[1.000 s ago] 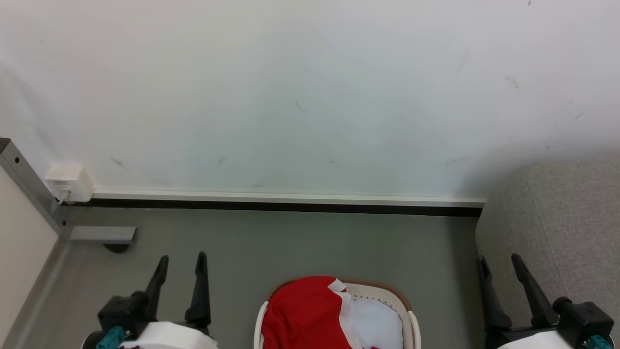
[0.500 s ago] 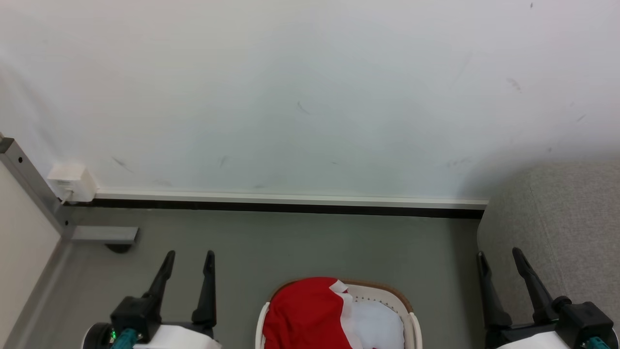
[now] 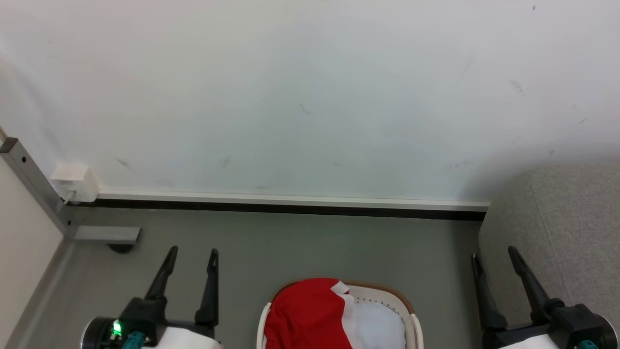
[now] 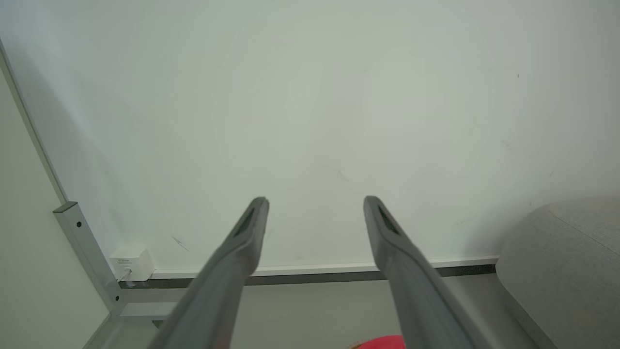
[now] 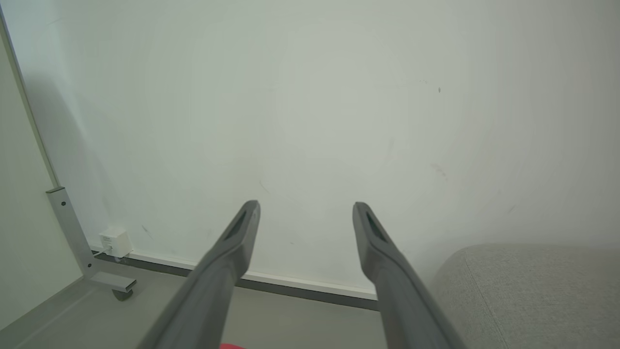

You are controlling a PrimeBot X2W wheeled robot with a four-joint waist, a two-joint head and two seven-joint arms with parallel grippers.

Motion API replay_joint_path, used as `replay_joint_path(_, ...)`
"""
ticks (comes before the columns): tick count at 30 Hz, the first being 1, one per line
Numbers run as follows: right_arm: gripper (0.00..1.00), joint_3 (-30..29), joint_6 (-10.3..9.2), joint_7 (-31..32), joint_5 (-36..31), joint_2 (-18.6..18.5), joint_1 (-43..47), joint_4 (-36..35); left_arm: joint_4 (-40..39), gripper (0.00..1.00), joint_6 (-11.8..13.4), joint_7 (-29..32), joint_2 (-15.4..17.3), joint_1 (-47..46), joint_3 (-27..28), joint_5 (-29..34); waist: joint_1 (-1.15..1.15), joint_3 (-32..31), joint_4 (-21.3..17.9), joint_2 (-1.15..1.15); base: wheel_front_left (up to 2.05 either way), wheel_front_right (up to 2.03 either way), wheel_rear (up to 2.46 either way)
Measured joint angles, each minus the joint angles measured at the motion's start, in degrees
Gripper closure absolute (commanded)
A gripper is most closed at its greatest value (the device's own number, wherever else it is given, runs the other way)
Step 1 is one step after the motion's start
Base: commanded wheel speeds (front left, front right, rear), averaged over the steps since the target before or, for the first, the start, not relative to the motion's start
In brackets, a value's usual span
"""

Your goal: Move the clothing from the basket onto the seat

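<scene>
While bright red fabric clothing (image 3: 305,315) lies untouched in oval white plastic basket (image 3: 387,290), left and right grippers have both moved slightly; both wide, empty: reach likely beginning.

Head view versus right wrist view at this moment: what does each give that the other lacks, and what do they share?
Head view adds: the basket with its brown rim, the pale cloth beside the clothing inside it, and the left gripper, open, a green light at its wrist. Right wrist view adds: a close look along the right gripper's open fingers, a slot near each tip. Both share: the right gripper, some red clothing, the seat, the white wall box and the grey post.
</scene>
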Motion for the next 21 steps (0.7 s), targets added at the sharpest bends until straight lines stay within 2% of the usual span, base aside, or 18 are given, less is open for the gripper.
replay_joint_path(5, 0.00, 0.11, 0.01, -0.46, -1.70, 0.00, 0.00, 0.01, -0.08, 0.00, -0.32, -0.44, -0.48, 0.01, 0.43, 1.54, 0.00, -0.09, 0.10, 0.00, 0.00, 0.00, 0.00)
replay_joint_path(21, 0.00, 0.07, 0.00, -0.48, -1.29, -0.01, -0.01, 0.09, 0.11, 0.00, -1.55, -0.44, -1.47, 0.26, 1.80, 1.58, 0.00, -0.32, -0.07, 0.00, 0.00, 0.00, 0.00)
